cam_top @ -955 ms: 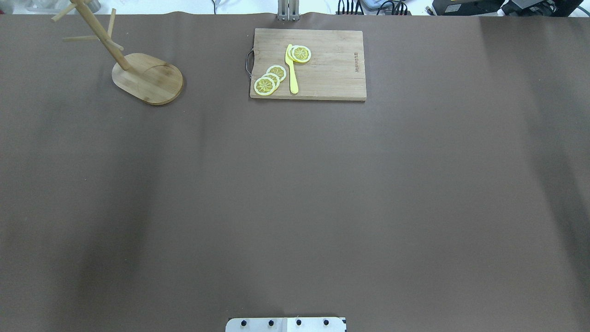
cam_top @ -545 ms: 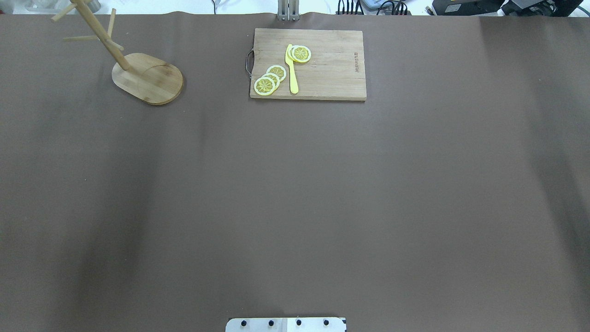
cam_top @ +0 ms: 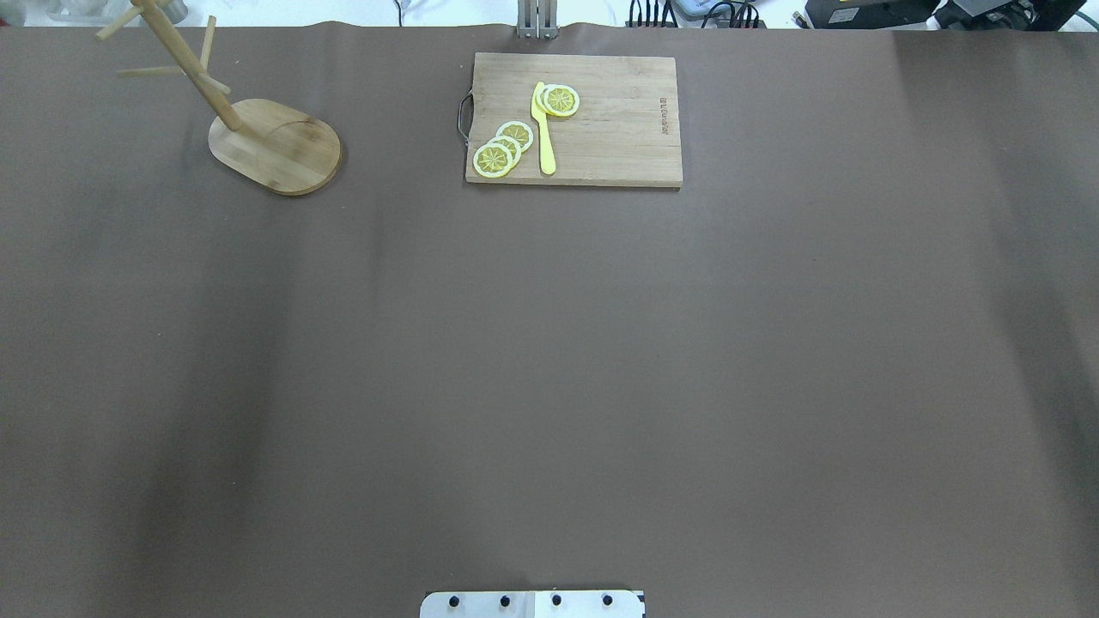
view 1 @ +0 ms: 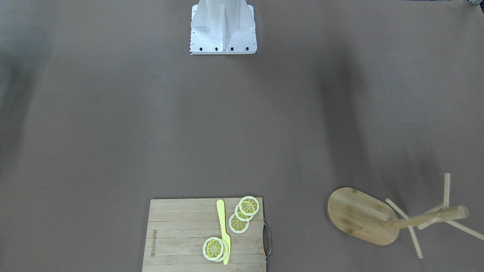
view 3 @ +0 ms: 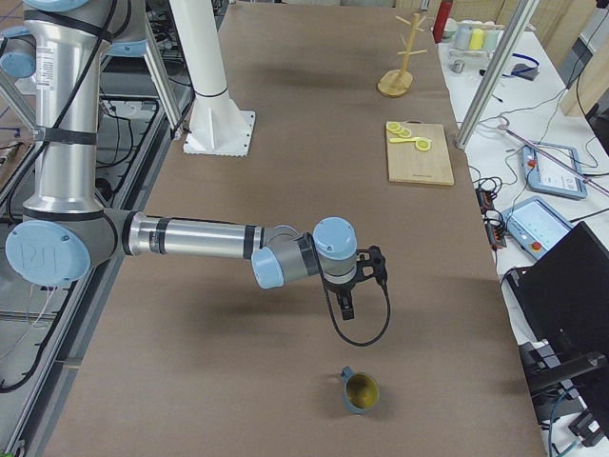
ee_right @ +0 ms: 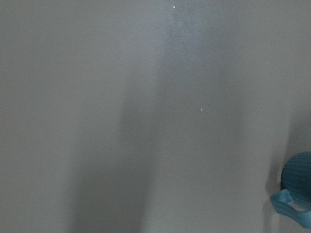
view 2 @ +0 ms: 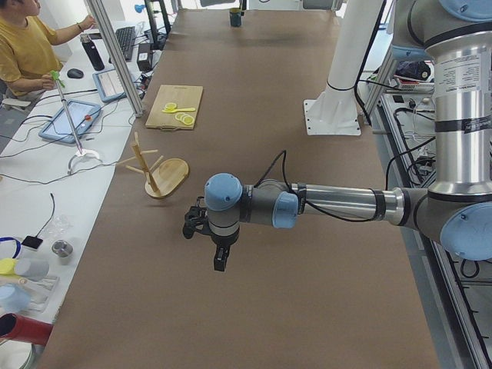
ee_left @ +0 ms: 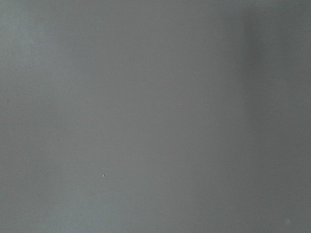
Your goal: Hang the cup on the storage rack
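Observation:
The dark slate-blue cup (view 3: pixel 360 390) stands upright on the brown table near its right end, its yellow-olive inside showing. Its edge and handle show at the lower right of the right wrist view (ee_right: pixel 297 189). The wooden storage rack (cam_top: pixel 275 144) stands at the far left of the table, its pegs bare; it also shows in the front view (view 1: pixel 362 215). My right gripper (view 3: pixel 345 307) hangs above the table, short of the cup. My left gripper (view 2: pixel 219 260) hangs above the table, nearer than the rack (view 2: pixel 157 174). I cannot tell whether either is open or shut.
A rectangular bamboo cutting board (cam_top: pixel 573 120) with lemon slices (cam_top: pixel 502 148) and a yellow knife (cam_top: pixel 544 129) lies at the far middle. The robot's white base (view 1: pixel 223 26) stands at the near edge. An operator (view 2: pixel 31 46) sits beyond the far side.

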`<state>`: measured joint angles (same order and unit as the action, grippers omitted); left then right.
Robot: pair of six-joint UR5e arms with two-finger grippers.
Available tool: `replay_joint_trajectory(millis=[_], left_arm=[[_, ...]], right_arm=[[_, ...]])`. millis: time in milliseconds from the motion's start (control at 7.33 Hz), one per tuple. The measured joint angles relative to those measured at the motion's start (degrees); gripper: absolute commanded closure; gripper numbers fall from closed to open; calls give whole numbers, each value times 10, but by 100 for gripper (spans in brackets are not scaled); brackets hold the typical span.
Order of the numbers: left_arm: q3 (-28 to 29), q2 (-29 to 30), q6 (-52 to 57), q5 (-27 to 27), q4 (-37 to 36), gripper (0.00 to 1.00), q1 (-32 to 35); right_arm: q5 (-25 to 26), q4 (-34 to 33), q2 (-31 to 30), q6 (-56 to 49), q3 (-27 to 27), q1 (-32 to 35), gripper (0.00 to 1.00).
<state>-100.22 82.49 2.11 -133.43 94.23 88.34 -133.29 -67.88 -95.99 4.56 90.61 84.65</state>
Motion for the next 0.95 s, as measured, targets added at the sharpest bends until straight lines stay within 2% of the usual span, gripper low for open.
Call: replay_joint_trajectory(millis=[273,682,818,955], left_arm=[[1,0,-3,0,11,2,0],[-1,2,-3,2,14,2,0],[-2,2,-3,2,14,2,0],[-3,1,-4,2,14,2,0]], right_arm=[[4,-4,23,-25,-56,27,0],[-14,-7,70,-98,-180,90,0],[-17,-8,81,-113,-205,104,4],[-16,-7,93,-125,-231,111,1]])
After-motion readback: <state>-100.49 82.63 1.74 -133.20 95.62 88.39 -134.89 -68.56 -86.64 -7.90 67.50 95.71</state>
